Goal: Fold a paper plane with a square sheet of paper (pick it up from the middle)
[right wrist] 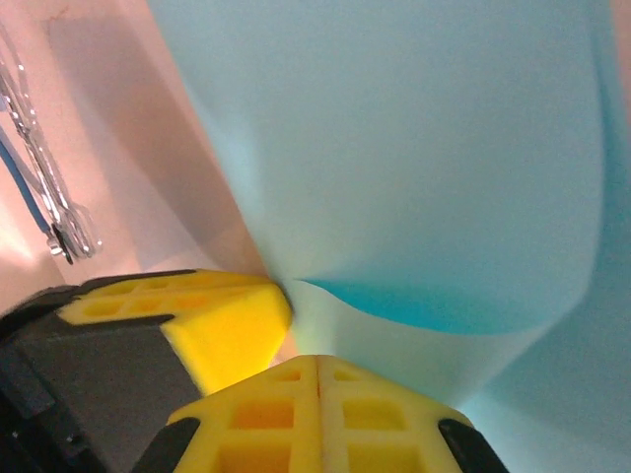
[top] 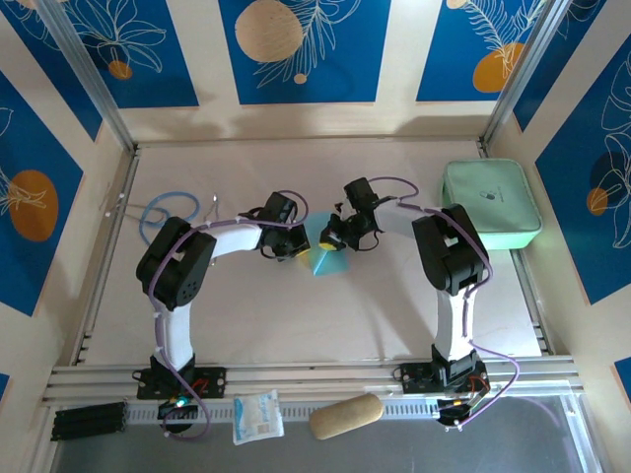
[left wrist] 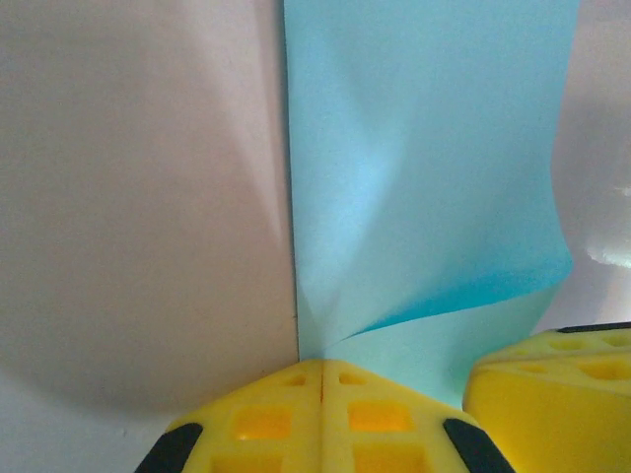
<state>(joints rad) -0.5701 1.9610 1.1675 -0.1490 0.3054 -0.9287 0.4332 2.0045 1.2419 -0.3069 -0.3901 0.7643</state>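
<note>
The light-blue square sheet of paper lies mid-table between the two arms, bent up with one flap curling over. My left gripper reaches it from the left and my right gripper from the right, their tips almost touching. In the left wrist view the yellow fingers are pressed together with the sheet rising out of their tips. In the right wrist view the sheet fans up from the shut gripper, with a left finger beside it.
A mint-green zip case sits at the right edge of the table. A blue cable loop lies at the back left. A white snack packet and a tan oblong object rest on the front rail.
</note>
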